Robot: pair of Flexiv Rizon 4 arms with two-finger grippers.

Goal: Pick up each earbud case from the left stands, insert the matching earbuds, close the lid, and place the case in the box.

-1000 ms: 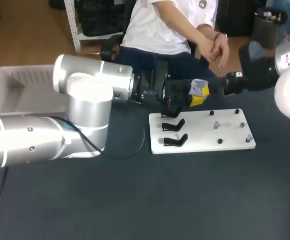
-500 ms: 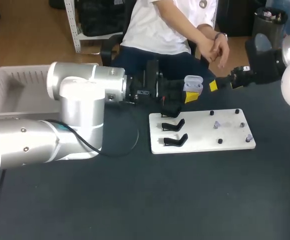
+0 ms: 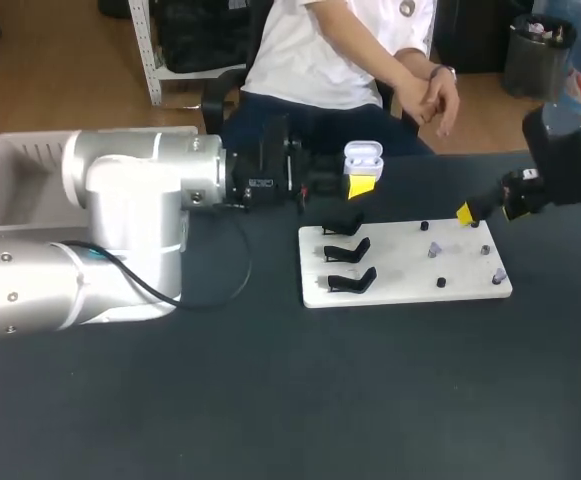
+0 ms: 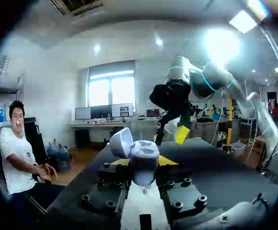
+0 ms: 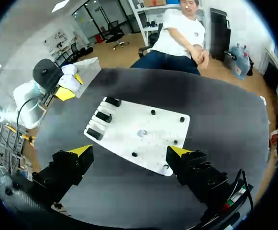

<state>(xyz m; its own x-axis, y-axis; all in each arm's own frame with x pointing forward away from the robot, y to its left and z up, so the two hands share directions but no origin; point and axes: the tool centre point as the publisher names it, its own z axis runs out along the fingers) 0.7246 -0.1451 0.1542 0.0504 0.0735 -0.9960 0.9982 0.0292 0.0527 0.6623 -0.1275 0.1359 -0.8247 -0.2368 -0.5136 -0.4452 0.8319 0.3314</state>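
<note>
Earbud case (image 3: 363, 155), lid open, was pinched between the yellow tips of the left gripper (image 3: 360, 180), above the table at eleven o'clock from the white board (image 3: 410, 285). The right gripper (image 3: 467, 212), fingers spread apart, hovered near the board's two o'clock corner.

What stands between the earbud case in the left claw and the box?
Nothing visible does. The left claw holds the earbud case, lid open, above the table; the box sits at the table's left end. Only the left arm itself hides part of that stretch.
</note>
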